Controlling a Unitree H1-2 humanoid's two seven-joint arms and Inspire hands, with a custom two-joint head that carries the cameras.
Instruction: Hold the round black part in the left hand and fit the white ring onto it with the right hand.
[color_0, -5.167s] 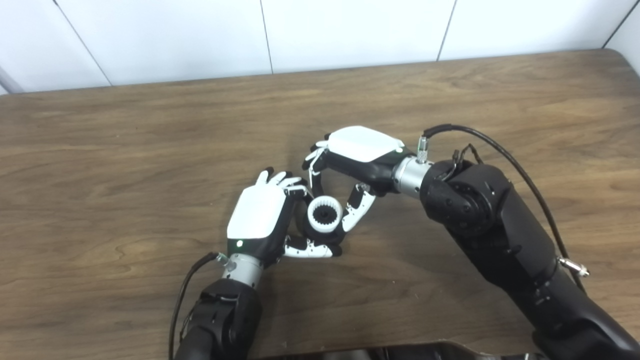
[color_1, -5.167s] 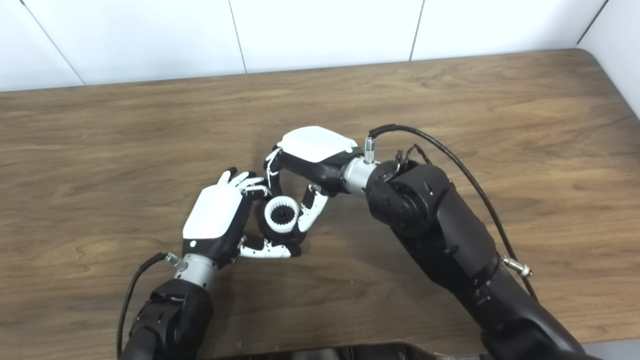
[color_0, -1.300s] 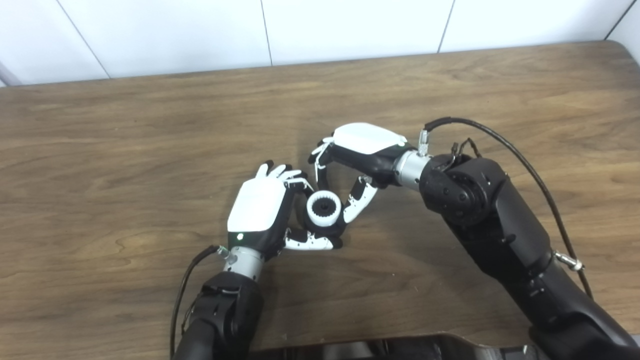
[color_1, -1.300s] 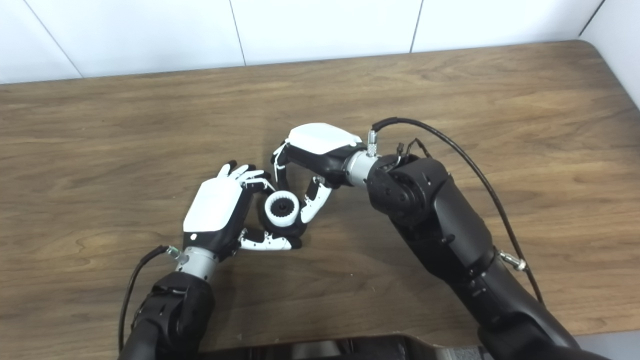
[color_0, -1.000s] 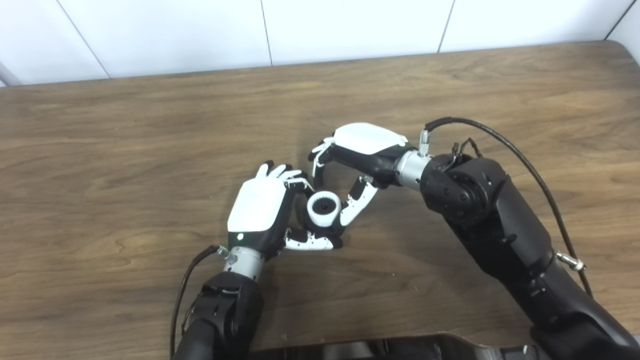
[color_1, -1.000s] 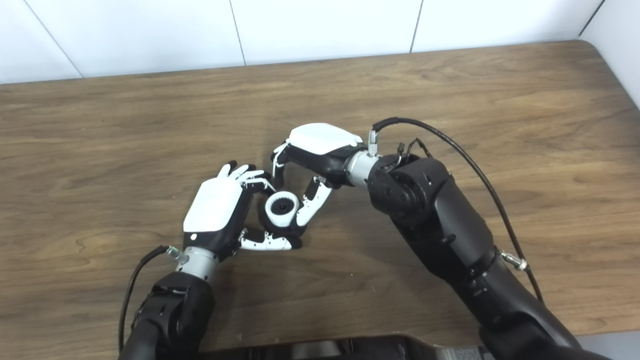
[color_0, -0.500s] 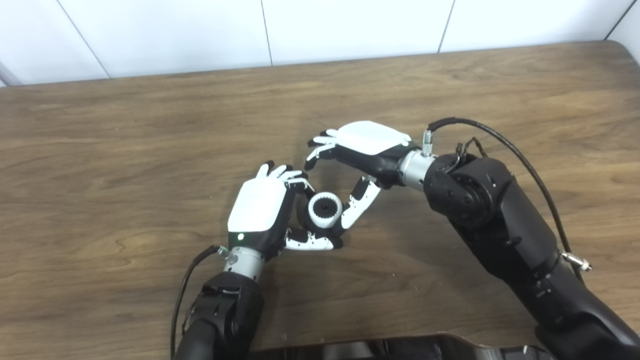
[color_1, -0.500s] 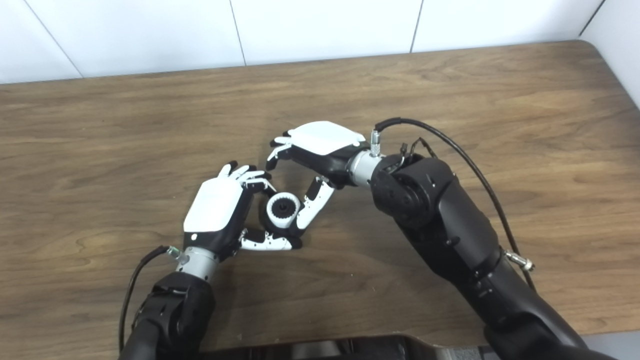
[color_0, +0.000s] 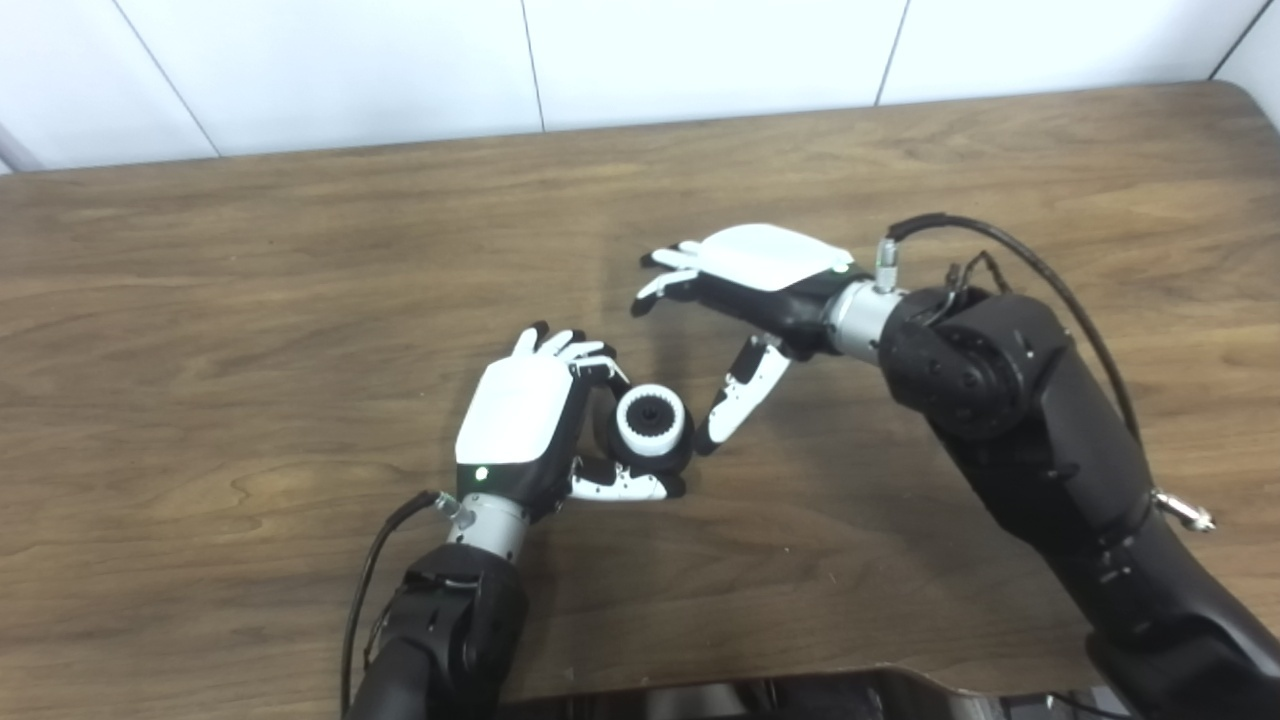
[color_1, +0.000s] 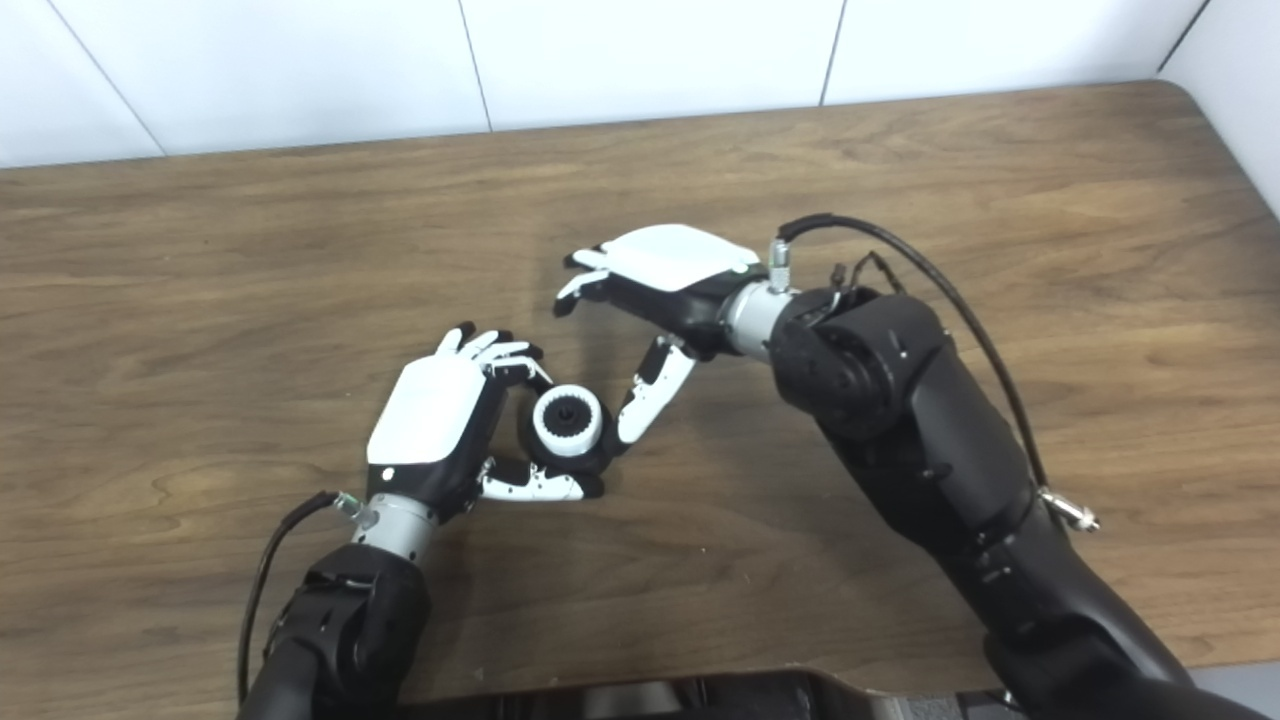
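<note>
Within left robot hand (color_0: 520, 420): white ring (color_0: 652, 420)

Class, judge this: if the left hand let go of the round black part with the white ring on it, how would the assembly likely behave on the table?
The round black part would probably stay standing, being upright. The white ring looks rigid, likely staying seated.

Blk arms, white-backed robot hand (color_0: 520, 415), blk cables.
</note>
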